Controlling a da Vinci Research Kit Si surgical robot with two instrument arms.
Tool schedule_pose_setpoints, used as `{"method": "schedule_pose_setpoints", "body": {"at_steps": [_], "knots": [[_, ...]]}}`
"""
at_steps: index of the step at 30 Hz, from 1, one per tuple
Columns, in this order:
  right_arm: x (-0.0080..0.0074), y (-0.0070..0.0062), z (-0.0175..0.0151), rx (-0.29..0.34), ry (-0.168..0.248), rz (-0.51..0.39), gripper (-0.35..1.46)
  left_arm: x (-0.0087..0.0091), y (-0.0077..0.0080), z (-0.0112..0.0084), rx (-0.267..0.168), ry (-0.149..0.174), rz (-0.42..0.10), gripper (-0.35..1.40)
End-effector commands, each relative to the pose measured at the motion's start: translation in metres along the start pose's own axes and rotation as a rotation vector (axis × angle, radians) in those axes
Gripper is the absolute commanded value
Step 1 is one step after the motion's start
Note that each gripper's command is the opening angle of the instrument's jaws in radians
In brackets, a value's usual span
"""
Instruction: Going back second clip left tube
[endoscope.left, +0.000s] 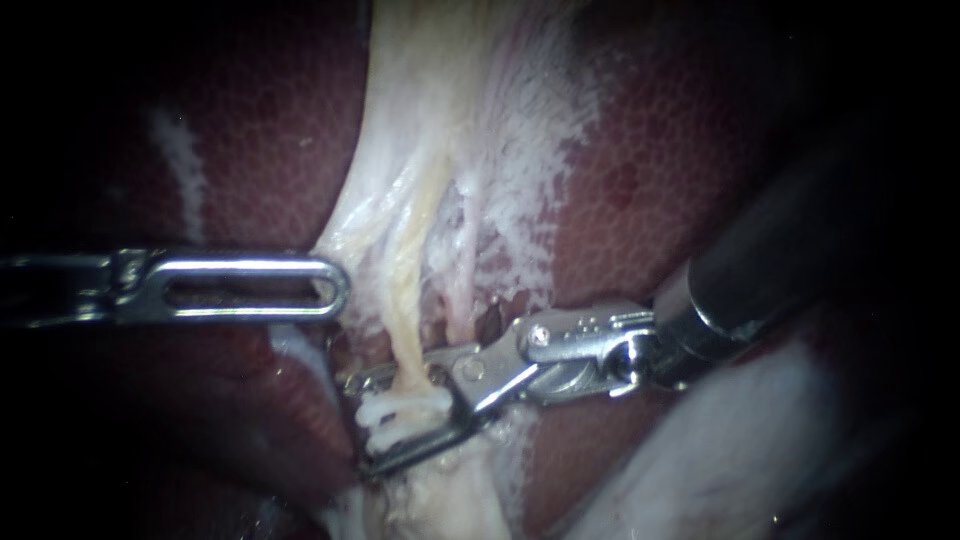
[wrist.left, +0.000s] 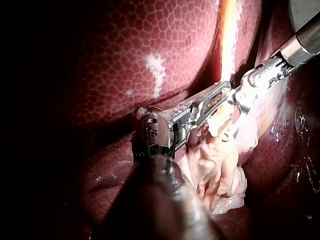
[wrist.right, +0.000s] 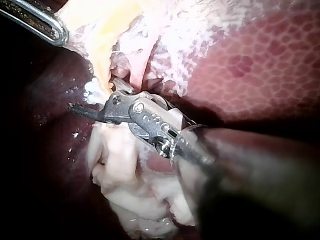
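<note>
Both jaws of our right tool (endoscope.left: 360, 425) stand apart astride the left tube (endoscope.left: 404, 330), with a white clip (endoscope.left: 405, 408) already seated on it between them, so we judge only the pull-back is left, while our left tool (endoscope.left: 330, 288), whose grip we cannot tell, rests beside the pale tissue (endoscope.left: 440, 150).

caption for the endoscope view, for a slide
Right instrument, jaws open astride a pale tube carrying a white clip; left instrument beside the tube, liver behind.
</note>
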Motion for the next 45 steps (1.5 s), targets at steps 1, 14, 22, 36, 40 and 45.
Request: {"method": "schedule_pose_setpoints", "body": {"at_steps": [1, 14, 22, 36, 40, 45], "knots": [[0.0, 0.0, 0.0, 0.0, 0.0, -0.009, 0.6, 0.0, 0.0, 0.0, 0.0, 0.0, 0.0, -0.35], [0.0009, -0.0007, -0.0029, -0.006, 0.016, 0.012, 0.6, 0.0001, 0.0, 0.0, -0.001, 0.0, 0.001, -0.35], [0.0014, -0.0012, -0.0069, -0.026, 0.019, 0.023, 0.6, 0.0003, 0.0, 0.0001, -0.001, -0.001, 0.002, -0.35], [0.0012, -0.003, -0.0156, -0.069, 0.02, 0.066, 0.6, 0.0004, 0.0001, 0.0001, -0.001, -0.001, 0.003, -0.35], [0.0025, -0.003, -0.0186, -0.095, 0.018, 0.047, 0.6, 0.0004, 0.0001, 0.0001, -0.001, -0.001, 0.003, -0.35], [0.0038, -0.0033, -0.0215, -0.122, 0.02, 0.033, 0.6, 0.0004, 0.0001, 0.0002, -0.002, -0.001, 0.003, -0.35]]}}
